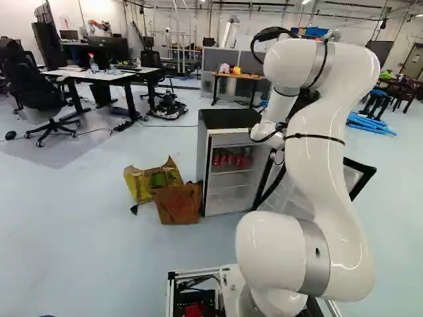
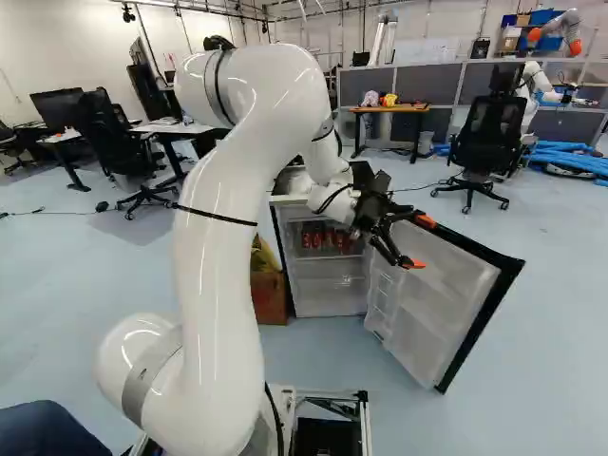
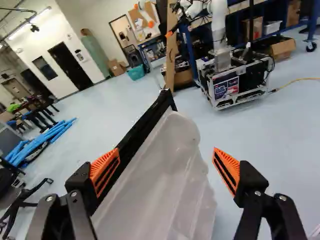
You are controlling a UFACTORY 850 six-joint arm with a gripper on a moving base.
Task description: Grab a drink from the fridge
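My gripper (image 2: pixel 418 242) is open above the inner side of the swung-out fridge door (image 2: pixel 435 309), its orange tips pointing toward the door's far side. In the wrist view the gripper (image 3: pixel 166 160) has the white door liner (image 3: pixel 165 175) and its black edge showing between and beyond its fingers; whether a finger touches the door I cannot tell. The small fridge (image 1: pixel 228 119) has a dark top and stands with its inside exposed. Red drink cans (image 1: pixel 230 160) are lined up on its upper shelf, away from the fingers.
A yellow bag (image 1: pixel 137 185) and a brown paper bag (image 1: pixel 178 204) stand on the floor beside the fridge. Office chairs (image 2: pixel 478 142) and desks (image 1: pixel 109 76) are farther off. Another robot (image 3: pixel 220 30) stands on a wheeled base beyond the door. Blue tubes (image 3: pixel 40 140) lie on the floor.
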